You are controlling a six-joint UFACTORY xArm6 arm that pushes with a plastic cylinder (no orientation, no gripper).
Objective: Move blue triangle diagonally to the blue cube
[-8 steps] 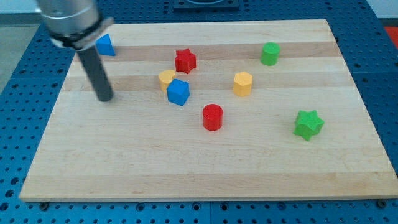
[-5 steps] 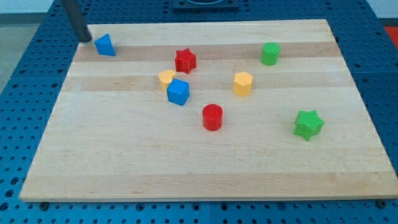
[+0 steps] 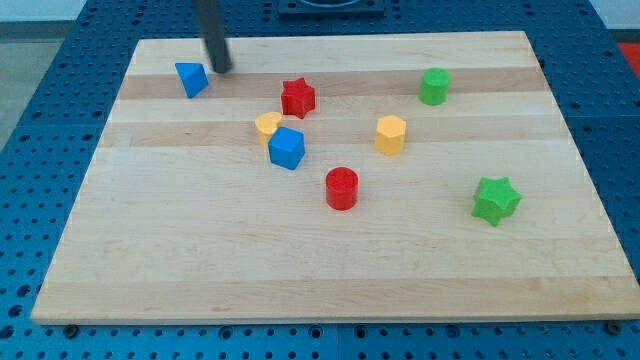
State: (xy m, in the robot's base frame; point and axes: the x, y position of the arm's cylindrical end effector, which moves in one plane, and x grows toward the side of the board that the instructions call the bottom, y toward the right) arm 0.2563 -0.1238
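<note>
**No pincer on this arm, only my tip beside the blue triangle**

There is no pincer to spread or close; my tip (image 3: 221,68) stands just to the view's right of the blue triangle (image 3: 191,79), slightly higher, near the bench's (image 3: 330,270) top edge; the blue cube (image 3: 286,148) lies down and to the view's right, touching a yellow block (image 3: 266,126). I judge the risk plain: pushing from this side drives the triangle off the left edge; I must circle behind it. A skewed push could clip the red star (image 3: 297,97); open room lies below.
</note>
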